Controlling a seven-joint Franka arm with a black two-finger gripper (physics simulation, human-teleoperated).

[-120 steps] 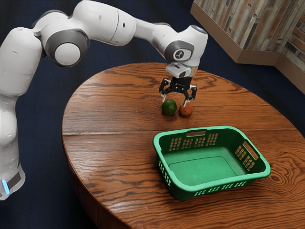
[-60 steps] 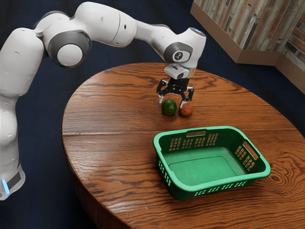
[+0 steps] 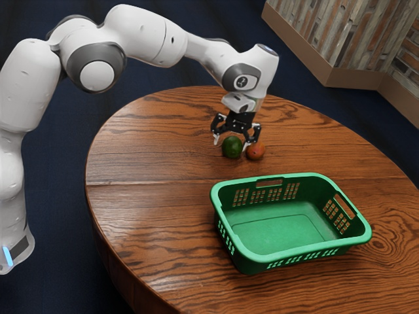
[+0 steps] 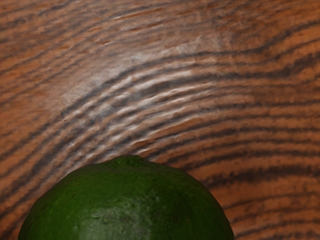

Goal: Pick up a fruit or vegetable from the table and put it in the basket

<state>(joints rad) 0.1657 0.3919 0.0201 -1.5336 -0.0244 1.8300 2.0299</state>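
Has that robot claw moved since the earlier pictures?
Yes. Judged against the green fruit, which lies where it did, the claw has shifted toward the exterior view's left and now looks more centred over it.

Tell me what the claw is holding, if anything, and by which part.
Nothing is held: the claw is open over the green fruit on the table.

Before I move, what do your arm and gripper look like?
My arm is white, with rounded segments, gray rings around white joint caps, and a light-blue strip near its foot. The gripper is black and two-fingered, with pale tips.
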